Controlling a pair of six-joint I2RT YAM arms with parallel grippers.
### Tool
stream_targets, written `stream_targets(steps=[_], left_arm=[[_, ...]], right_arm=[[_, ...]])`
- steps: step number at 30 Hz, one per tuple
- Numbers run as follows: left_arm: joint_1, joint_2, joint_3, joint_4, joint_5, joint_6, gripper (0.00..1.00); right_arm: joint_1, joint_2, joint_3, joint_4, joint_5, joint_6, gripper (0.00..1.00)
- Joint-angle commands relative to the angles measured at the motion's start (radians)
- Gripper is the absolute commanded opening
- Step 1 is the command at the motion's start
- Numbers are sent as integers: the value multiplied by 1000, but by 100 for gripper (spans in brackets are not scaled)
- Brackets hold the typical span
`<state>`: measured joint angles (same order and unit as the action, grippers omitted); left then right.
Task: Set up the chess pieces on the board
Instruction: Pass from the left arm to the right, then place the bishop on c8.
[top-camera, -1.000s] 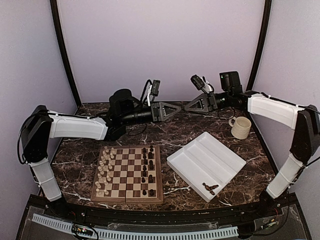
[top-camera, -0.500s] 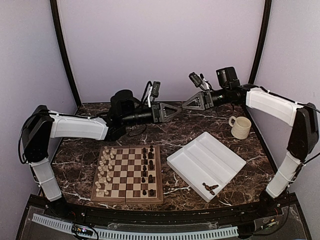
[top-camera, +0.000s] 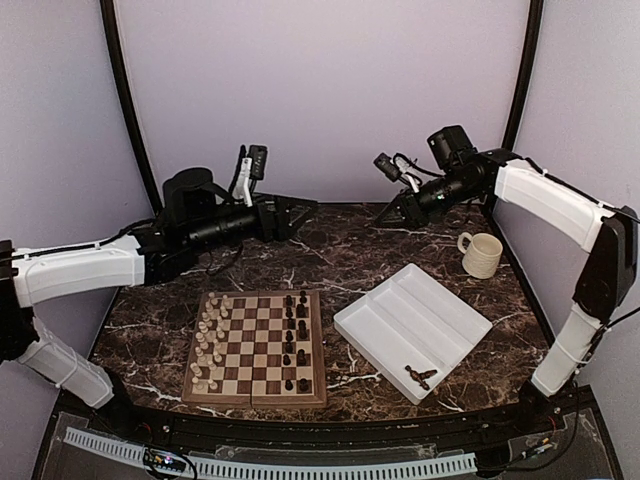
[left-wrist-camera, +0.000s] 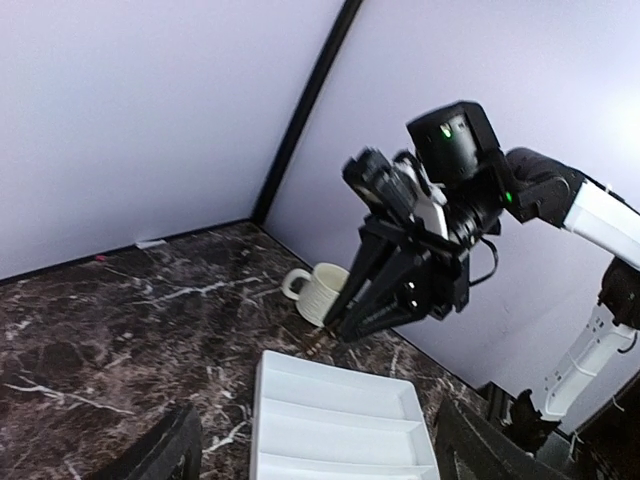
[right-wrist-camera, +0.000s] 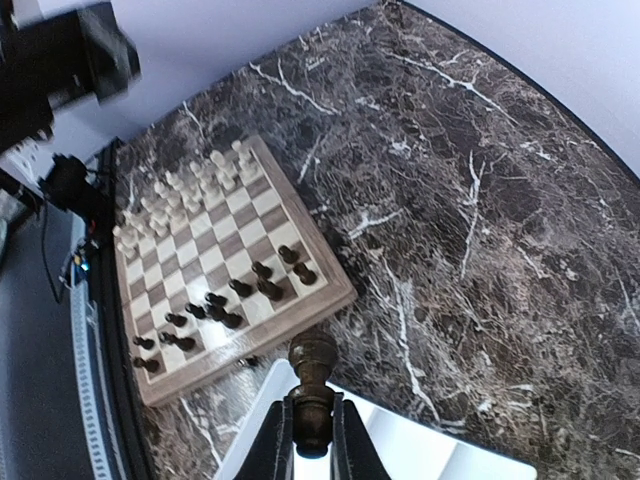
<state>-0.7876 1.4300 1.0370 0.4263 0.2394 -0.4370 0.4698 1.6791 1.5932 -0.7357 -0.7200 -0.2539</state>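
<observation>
The left gripper (top-camera: 298, 214) is hanging in the air over the far left of the marble table (top-camera: 340, 265). Its fingers (left-wrist-camera: 165, 455) are standing wide apart with nothing between them. Nearer, the board (top-camera: 321, 350) is lying close to the table's front edge, with bare marble lying beyond it. Cream pieces (top-camera: 208, 340) are filling its two left files, and dark pieces (top-camera: 298, 335) are standing along the right files with gaps. Just right, clear of the frame, the white tray (top-camera: 400, 300) is lying askew, holding a few loose chessmen (top-camera: 420, 376) in its near corner. High near the tray's far edge, the right gripper (right-wrist-camera: 311, 432) is pinching one dark chessman (right-wrist-camera: 313, 372), jaws closed tight on it. The mug (top-camera: 482, 255) is standing near the right wall. The picture's edge is cutting off the left arm's elbow, and the pieces' kinds are too small to tell.
</observation>
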Motion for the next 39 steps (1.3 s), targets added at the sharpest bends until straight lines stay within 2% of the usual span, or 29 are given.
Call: stream_targets(steps=[1,3,9,18,24,39], left_arm=[[30,-136,-75,-135,-242,116,85],[48,-178,-93,-178,-325,119,86],[82,-284,-143,-241,-418,118,86],[96,-337,-163,-306,-465,130,87],[101,-377,-175,-341,-500,139,87],[105,-419,-216,-356,-510,98,87]], right_arm=[[66,21,54,-121,174,-159,0],[116,41,80,-145,227,-188,0],[253,155,172,-201,367,-229,0],[370,367,385,-318,418,-291,0],[455,465,451,-389,478,-349,0],[508,548,492,-405,489,-373,0]])
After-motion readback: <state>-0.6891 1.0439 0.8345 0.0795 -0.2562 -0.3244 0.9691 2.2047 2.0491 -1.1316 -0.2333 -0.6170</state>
